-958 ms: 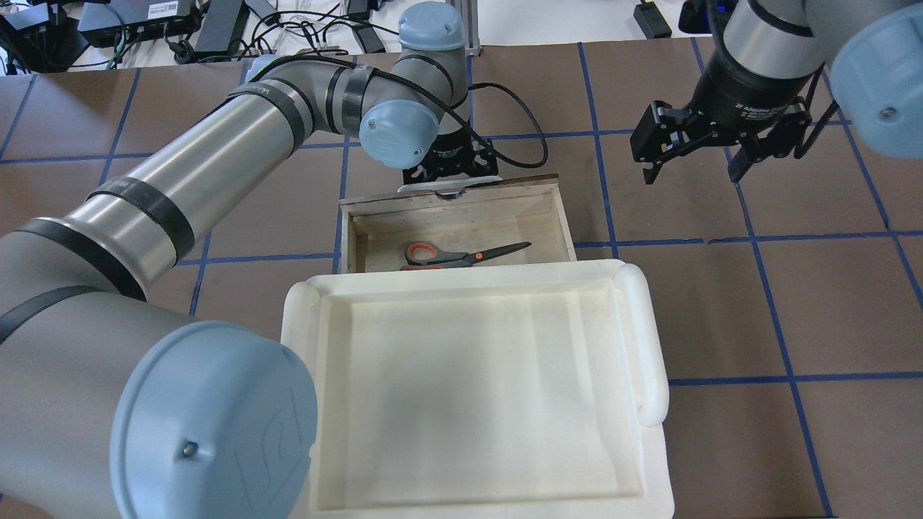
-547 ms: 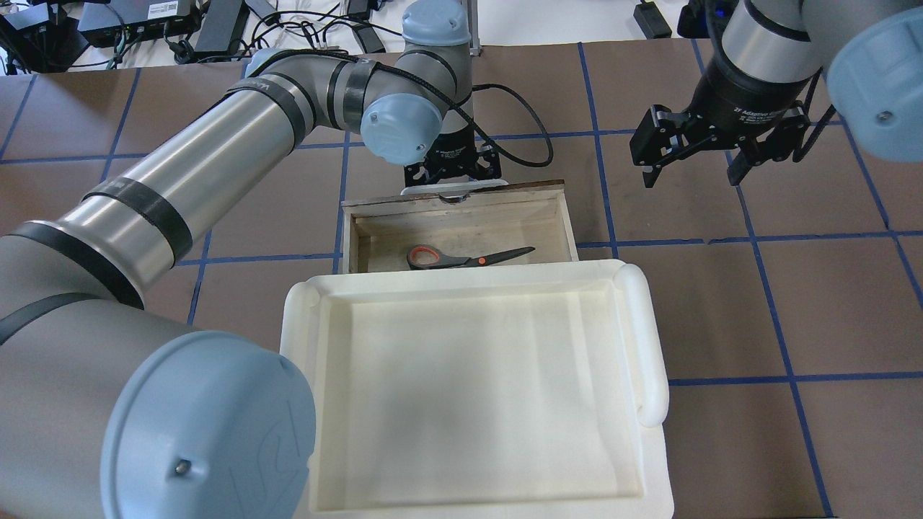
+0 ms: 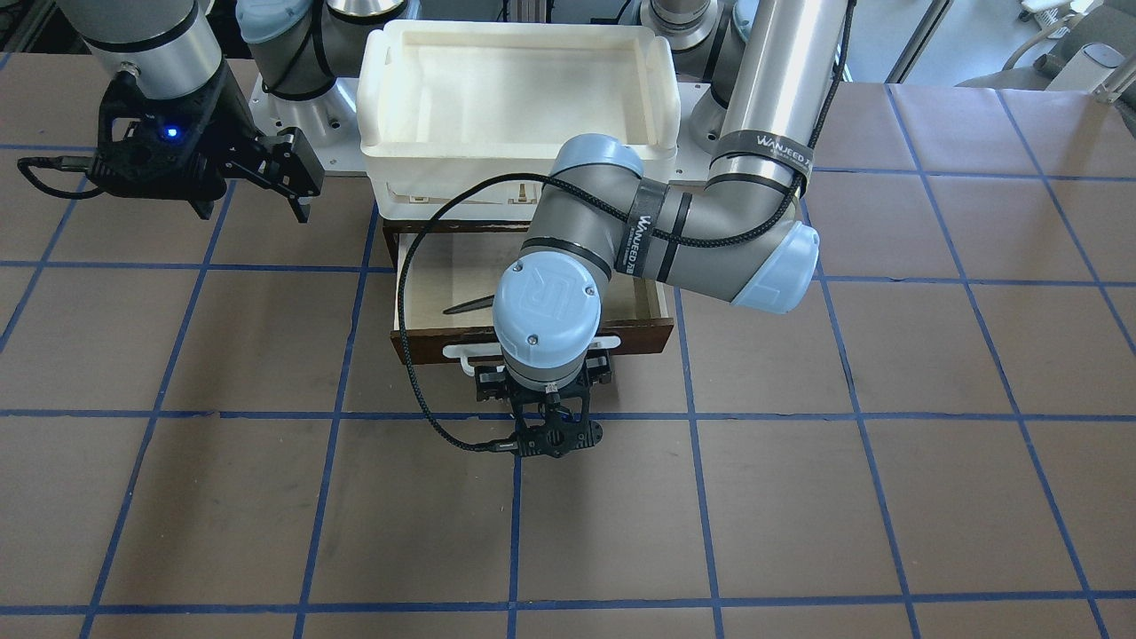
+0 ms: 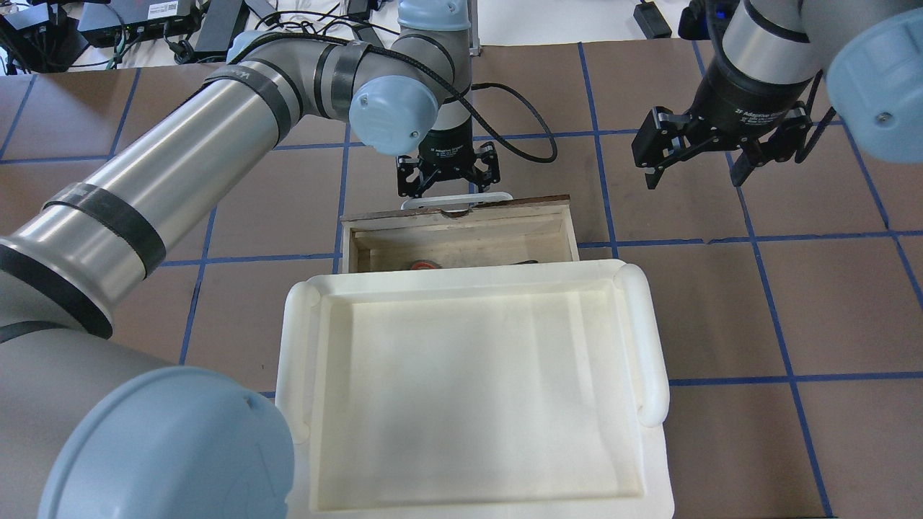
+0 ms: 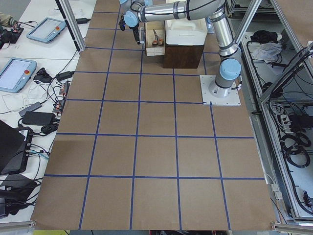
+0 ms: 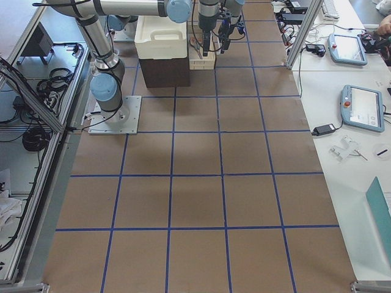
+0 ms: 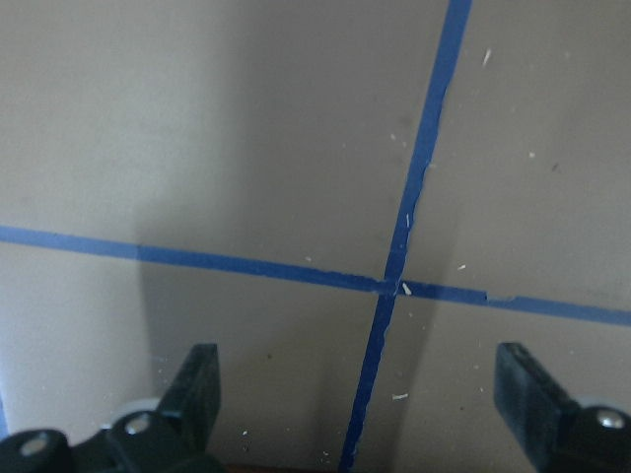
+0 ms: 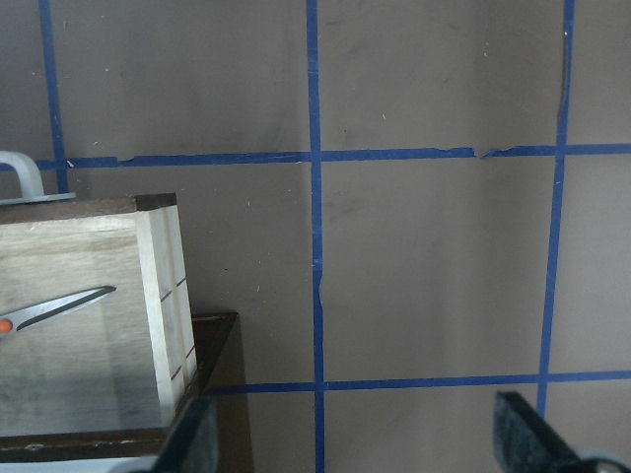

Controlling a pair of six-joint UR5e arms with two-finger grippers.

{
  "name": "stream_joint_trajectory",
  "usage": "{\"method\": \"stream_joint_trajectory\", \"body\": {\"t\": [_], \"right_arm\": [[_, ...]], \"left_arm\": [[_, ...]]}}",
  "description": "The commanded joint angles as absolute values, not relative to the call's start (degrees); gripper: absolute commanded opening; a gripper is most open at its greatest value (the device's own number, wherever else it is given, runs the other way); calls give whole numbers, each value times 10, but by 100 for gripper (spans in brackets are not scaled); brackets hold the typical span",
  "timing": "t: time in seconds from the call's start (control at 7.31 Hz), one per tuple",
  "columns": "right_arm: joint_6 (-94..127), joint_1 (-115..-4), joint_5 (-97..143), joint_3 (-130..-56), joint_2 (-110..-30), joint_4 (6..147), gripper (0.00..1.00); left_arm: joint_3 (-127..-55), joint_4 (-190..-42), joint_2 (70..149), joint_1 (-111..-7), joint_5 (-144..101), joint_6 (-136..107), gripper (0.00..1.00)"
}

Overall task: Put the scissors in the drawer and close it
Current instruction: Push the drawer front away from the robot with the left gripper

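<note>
Left gripper, jaws wide and empty, hovers at 12 o'clock of the half-open drawer, near its white handle; scissors lie inside; right gripper, wide too, at 2 o'clock

Brown paper gridded with blue tape covers the table, flanked by white benches carrying tablets and cables.

The drawer stands part-open mid-counter, with the scissors mostly hidden under the tub rim. The left gripper is spread just beyond the handle. The right gripper is spread near the far right corner.
</note>
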State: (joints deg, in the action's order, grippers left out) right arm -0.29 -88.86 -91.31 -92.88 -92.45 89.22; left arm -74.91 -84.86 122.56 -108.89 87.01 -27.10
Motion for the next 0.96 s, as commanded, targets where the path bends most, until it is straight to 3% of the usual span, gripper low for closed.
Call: {"method": "stream_joint_trajectory", "body": {"t": [0.0, 0.82], "right_arm": [[-3, -889, -930, -938, -923, 893, 100], [-2, -889, -926, -950, -903, 968, 100]], "left_arm": [[-753, -888, 1204, -1108, 870, -271, 99], [-816, -957, 1171, -1140, 873, -264, 100]]}}
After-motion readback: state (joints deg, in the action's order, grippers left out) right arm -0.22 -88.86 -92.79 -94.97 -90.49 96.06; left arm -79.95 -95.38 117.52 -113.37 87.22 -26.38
